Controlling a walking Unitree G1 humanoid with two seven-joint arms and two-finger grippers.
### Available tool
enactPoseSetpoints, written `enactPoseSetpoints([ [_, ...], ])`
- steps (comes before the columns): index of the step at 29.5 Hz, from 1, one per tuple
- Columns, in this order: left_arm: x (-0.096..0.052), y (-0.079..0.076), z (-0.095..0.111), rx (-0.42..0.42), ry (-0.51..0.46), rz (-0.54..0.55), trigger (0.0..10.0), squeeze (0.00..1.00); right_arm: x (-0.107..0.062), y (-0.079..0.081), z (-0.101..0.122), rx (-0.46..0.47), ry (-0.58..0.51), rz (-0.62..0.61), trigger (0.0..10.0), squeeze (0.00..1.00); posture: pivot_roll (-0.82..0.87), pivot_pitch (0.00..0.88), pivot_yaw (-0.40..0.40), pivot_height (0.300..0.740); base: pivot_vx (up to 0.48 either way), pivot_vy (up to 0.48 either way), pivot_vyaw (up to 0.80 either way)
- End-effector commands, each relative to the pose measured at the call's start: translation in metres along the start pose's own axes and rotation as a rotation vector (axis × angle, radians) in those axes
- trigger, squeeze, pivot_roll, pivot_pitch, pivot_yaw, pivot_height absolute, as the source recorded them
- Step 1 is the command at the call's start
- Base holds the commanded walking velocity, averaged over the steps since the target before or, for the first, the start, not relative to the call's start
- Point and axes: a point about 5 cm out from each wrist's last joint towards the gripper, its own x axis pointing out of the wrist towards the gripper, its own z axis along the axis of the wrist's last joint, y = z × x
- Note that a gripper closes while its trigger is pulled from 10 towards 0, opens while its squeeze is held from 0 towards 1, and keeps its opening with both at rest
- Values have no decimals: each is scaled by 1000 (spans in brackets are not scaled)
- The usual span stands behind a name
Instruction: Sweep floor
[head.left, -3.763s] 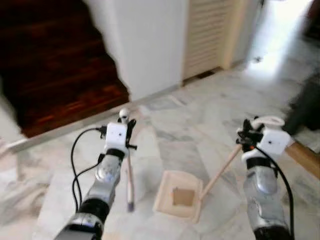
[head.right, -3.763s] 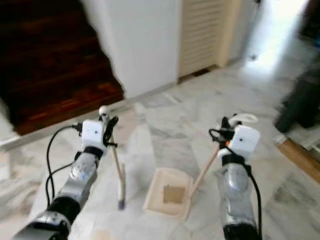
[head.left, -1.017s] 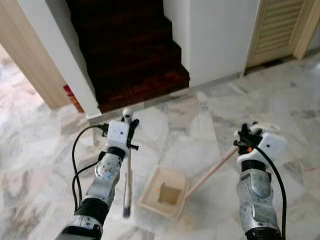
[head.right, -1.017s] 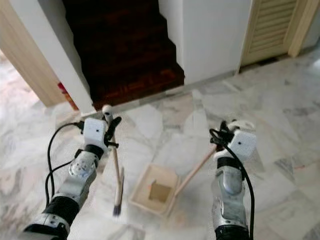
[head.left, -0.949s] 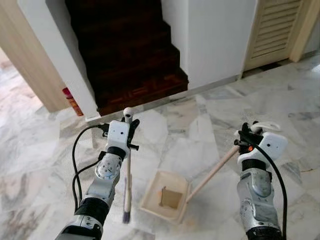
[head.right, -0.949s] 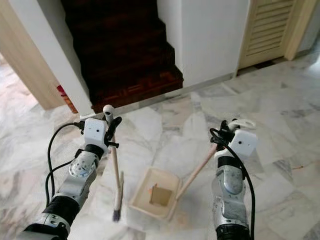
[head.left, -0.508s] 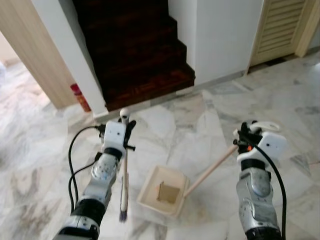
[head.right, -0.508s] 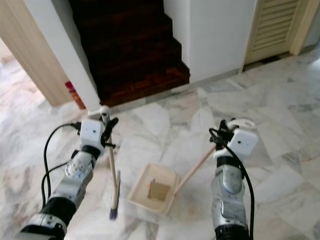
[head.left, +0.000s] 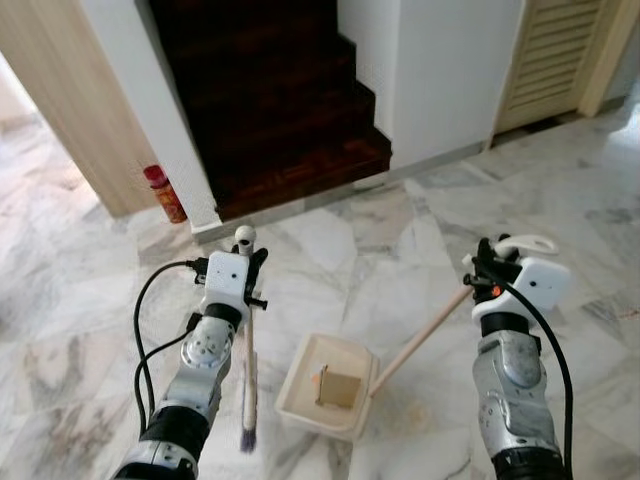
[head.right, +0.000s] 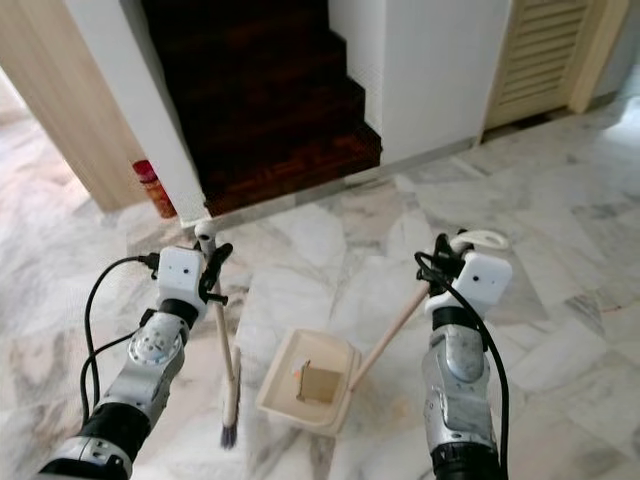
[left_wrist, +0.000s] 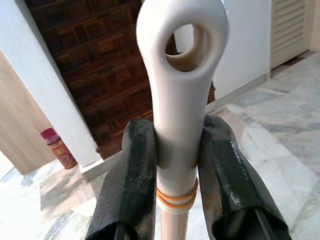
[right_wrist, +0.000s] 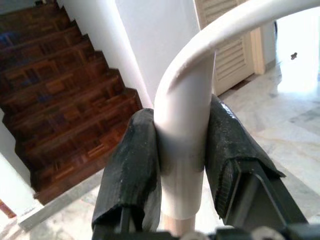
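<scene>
Head view: I see the left gripper (head.left: 248, 262) carrying the slim wooden broom (head.left: 247, 380) upright, bristles near the marble floor (head.left: 90, 300); cream plastic dustpan (head.left: 325, 385) low beside it, ready to receive.
Left wrist: fingers (left_wrist: 132, 170) clamped round the handle's white cap.
Right wrist: right gripper (right_wrist: 182, 150) clenched on the dustpan's curved white handle.

The floor (head.left: 90, 300) is of pale marble tiles with grey and brown veins, and it shines softly under even daylight. At the back, a dark wooden staircase (head.left: 270, 90) goes up between two white walls (head.left: 440, 70). A low pale skirting runs along the foot of the right wall. On the left there is a light wooden panel (head.left: 70, 110), and beside it a small red bottle (head.left: 163, 193) stands on the floor. On the far right stands a cream louvred door (head.left: 550, 55).
</scene>
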Motion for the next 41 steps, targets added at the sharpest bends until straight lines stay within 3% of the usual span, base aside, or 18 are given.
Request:
enactPoseSetpoints([
  [1,0,13,5,15,-30,39,10000,0,3,14,5,10,-30,51,10000,0,-153,0,92,740,0,281,0],
  [8,4,12,9,6,-42,64,10000,0,7,17,9,-1,-42,82,10000,0,-138,0,80,740,0,284,552],
  [23,1,17,9,7,-39,86,10000,0,7,24,7,36,-27,88,10000,0,-122,0,78,740,0,289,0],
  [41,1,9,9,-7,-38,75,10000,0,6,17,9,23,-27,75,10000,0,-126,0,71,740,0,320,0],
])
